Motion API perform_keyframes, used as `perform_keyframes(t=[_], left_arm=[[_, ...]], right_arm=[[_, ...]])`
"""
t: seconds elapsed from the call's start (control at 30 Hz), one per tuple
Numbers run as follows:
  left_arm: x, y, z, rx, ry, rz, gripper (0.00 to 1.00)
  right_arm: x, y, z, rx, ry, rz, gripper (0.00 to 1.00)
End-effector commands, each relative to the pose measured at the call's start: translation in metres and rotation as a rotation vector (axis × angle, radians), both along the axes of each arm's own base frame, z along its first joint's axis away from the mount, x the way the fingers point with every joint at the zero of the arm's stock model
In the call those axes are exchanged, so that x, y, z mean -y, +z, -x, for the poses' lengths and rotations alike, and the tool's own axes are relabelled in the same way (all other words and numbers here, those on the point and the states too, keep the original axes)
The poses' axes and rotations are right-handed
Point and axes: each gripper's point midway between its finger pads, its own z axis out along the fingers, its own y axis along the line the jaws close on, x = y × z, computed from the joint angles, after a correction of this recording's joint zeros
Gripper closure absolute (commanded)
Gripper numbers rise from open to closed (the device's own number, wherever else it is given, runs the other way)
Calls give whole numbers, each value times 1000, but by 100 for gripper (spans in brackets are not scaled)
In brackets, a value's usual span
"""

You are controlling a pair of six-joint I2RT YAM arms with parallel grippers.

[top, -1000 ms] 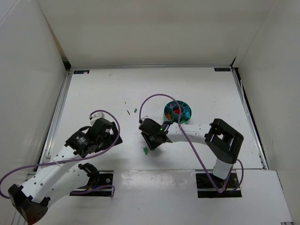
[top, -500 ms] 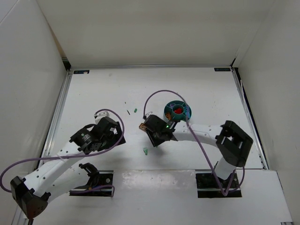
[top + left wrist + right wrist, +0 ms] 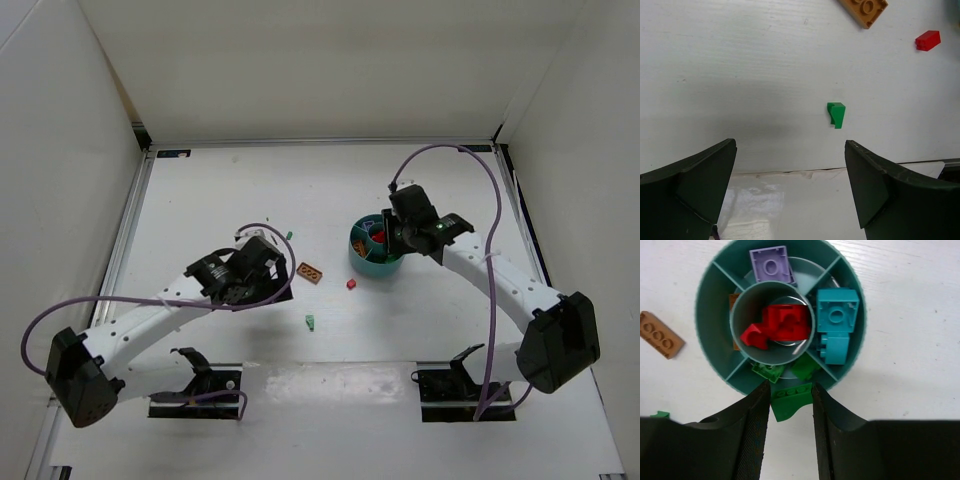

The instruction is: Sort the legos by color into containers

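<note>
Holding entry one: green brick (image 3: 790, 404), pinched in the narrowed jaws of the right gripper (image 3: 790, 390), lower centre of the right wrist view. It sits at the near rim of the bowl (image 3: 702, 310), right beside the compartment that already has green pieces (image 3: 769, 371).

Bowl contents, as we count them:
- centre cup: red bricks (image 3: 782, 322)
- top compartment: purple brick (image 3: 771, 265)
- right compartment: teal bricks (image 3: 837, 317)
- left compartment: an orange edge, mostly hidden

Bowl position: right of centre in the top view (image 3: 362, 260), under the right gripper.

Loose stock on the table (image 3: 200, 190):
- orange plate (image 3: 310, 272)
- red brick (image 3: 351, 284)
- green wedge (image 3: 310, 322)
- small green bit (image 3: 288, 236), upper middle

Change noted: a second ago the right arm was low over mid-table, near the green wedge. It has since swung to the bowl with its brick, uncovering the orange plate and red brick. We judge the release as the step in hand. A slight nudge inward looks needed so the brick clears the rim.

Left gripper (image 3: 790, 150): jaws wide, empty. It has come in from the left of the frame toward centre. The green wedge (image 3: 836, 114) lies just ahead between its fingers (image 3: 695, 180), but we take the orange plate as its likely next pick.
</note>
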Motion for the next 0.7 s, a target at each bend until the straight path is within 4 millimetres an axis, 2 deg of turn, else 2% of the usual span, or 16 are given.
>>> perform_keyframes(t=[0.0,0.1,0.13,0.2,0.47,0.67], left_arm=[[22,13,-10,24,-48,25,0],[32,21,-14,42,-76,32,0],[35,18,-14,34,-83,21,0],[40,20,-17,35,-95,22,0],[52,16,-10,22,-137,10,0],[47,15,-8,28,-118,21,0]], right_arm=[[7,7,-3,0,8,11,83],[9,8,-5,10,1,13,68],[9,8,-5,11,-2,14,63],[8,9,-6,16,-7,9,57],[10,11,-3,23,-4,21,51],[2,15,5,64,33,76,48]])
